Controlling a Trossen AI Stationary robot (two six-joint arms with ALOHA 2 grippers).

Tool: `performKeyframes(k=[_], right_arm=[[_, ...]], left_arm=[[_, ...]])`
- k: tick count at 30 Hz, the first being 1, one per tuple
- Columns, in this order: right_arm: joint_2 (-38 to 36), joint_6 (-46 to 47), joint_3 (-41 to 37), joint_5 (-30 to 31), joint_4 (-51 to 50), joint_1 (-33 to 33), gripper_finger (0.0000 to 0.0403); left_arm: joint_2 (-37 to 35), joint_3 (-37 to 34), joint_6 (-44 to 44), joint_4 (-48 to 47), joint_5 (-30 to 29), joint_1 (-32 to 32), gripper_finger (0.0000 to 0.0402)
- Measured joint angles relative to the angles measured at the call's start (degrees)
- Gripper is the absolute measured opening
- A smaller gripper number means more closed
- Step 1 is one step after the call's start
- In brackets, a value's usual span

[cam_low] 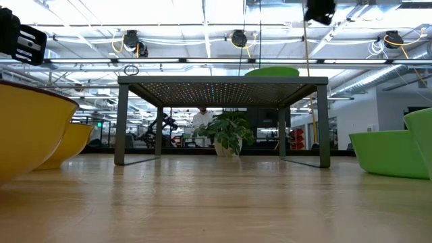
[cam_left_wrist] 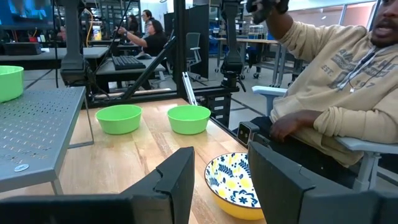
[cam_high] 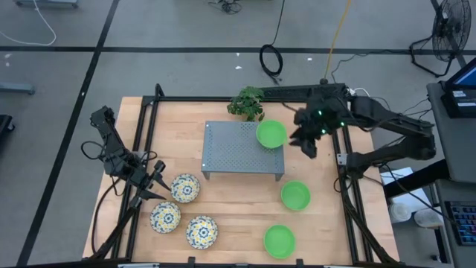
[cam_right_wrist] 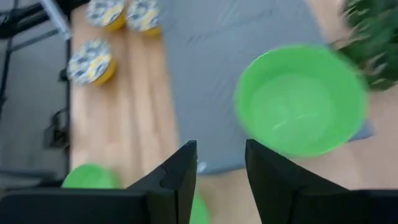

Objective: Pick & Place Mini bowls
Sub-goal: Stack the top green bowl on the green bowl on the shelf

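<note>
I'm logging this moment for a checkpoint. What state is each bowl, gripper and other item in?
Green bowl on shelf: upright, released, at the perforated shelf's corner.
Two green bowls: upright on the table.
Three floral bowls: upright, clustered on the table.
Right gripper: open, empty, beside the shelf.
Left gripper: open, empty, near the floral bowls.
Potted plant: upright.

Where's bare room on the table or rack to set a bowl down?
Most of the rack is bare; one green bowl fills its corner by the plant. Open table between the floral bowls and the green pair. Crowded around the floral trio beside the left gripper.
</note>
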Motion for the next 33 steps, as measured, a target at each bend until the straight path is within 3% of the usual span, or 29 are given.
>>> performKeyframes(k=[5, 15, 19, 27, 33], right_arm=[[-1.65, 7.30, -2.75, 0.03, -0.70, 8.28, 0.0126], [-2.79, 19.94, -19.54, 3.32, 2.22, 20.24, 0.0125], [-2.77, 22.35, -25.66, 3.56, 5.37, 22.24, 0.0125], [-2.77, 23.89, -32.97, 10.64, 8.11, 23.55, 0.0125], [-2.77, 24.28, -36.87, 10.67, 12.57, 23.55, 0.0125]], left_arm=[[0.01, 0.00, 0.00, 0.00, 0.00, -0.01, 0.0152], [-0.01, 0.00, 0.00, 0.00, 0.00, -0.01, 0.0152], [0.01, 0.00, 0.00, 0.00, 0.00, -0.01, 0.0152], [-0.01, 0.00, 0.00, 0.00, 0.00, 0.00, 0.0152], [-0.01, 0.00, 0.00, 0.00, 0.00, 0.01, 0.0152]])
